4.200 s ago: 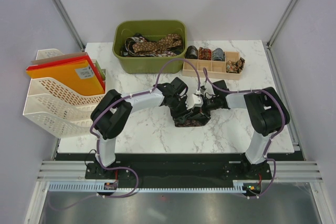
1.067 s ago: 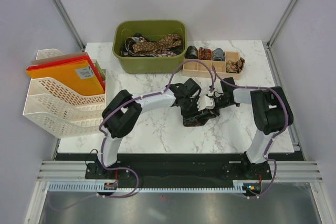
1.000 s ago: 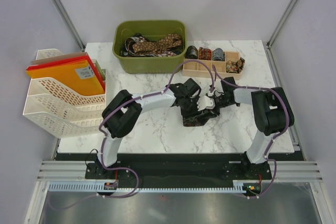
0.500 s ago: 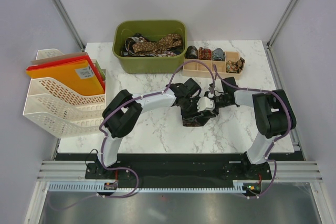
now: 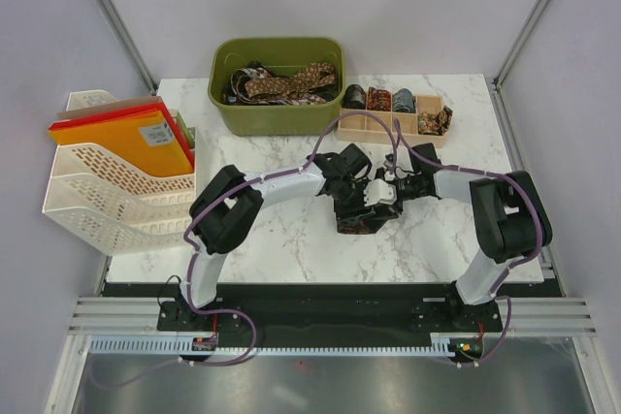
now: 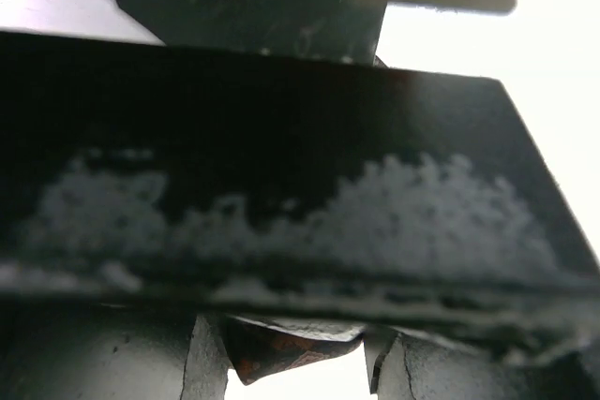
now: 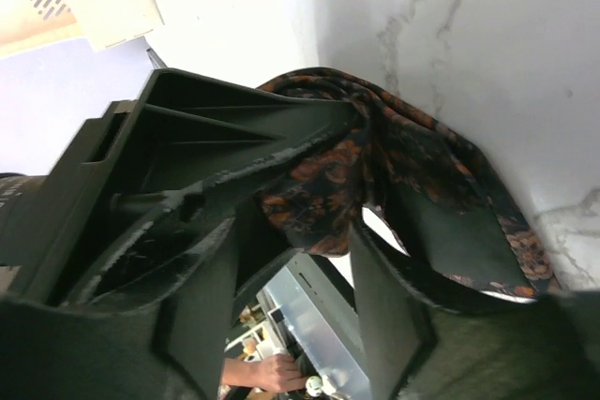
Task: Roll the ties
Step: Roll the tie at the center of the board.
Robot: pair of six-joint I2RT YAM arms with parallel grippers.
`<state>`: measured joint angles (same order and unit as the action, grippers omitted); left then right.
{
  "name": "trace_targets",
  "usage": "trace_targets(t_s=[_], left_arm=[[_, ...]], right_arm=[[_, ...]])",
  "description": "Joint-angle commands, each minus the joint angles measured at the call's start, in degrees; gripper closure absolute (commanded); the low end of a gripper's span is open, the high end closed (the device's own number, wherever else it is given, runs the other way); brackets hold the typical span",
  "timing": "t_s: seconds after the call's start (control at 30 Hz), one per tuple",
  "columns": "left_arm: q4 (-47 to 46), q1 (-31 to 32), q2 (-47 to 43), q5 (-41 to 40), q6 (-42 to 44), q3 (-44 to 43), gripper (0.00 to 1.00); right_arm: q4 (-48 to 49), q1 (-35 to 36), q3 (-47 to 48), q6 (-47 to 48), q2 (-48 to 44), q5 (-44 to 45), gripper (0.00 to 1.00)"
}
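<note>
While the tie [image 5: 361, 221] lies bunched on the table [image 5: 272, 244], step: rolling it up.
Right gripper [image 5: 386, 191]: opening, a fold of it against the fingers.
Left gripper [image 5: 356, 191]: grip unreadable.
Next: wind tighter without dropping cloth.

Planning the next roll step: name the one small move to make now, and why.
Probably a small wrist turn of the right end effector to wind the tie tighter: it lies in loose loops, not a tight roll, the left end effector beside it.
</note>
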<state>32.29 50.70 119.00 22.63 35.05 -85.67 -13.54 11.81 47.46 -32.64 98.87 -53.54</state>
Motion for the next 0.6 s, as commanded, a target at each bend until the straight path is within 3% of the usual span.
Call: trace_targets(t_s=[0.0, 0.13, 0.37, 0.47, 0.57], left_arm=[[10.16, 0.28, 5.98, -2.24, 1.34, 3.58, 0.53], [10.16, 0.19, 5.89, -2.15, 1.34, 3.4, 0.53], [10.07, 0.19, 3.18, -0.93, 1.25, 3.93, 0.48], [9.98, 0.19, 1.42, 0.04, 0.81, 3.49, 0.44], [9.37, 0.19, -1.39, 0.83, 0.37, 2.96, 0.38]], right_arm=[[2.99, 1.01, -0.97, -0.49, -2.54, -2.19, 0.38], [2.47, 2.33, -0.18, 1.96, -0.09, 0.97, 0.46], [-1.31, 2.51, 1.58, 5.65, 3.69, 5.29, 0.89], [-2.54, 2.34, 1.67, 6.88, 4.75, 6.51, 1.0], [-3.68, 1.99, 1.76, 8.03, 5.19, 8.01, 1.0]])
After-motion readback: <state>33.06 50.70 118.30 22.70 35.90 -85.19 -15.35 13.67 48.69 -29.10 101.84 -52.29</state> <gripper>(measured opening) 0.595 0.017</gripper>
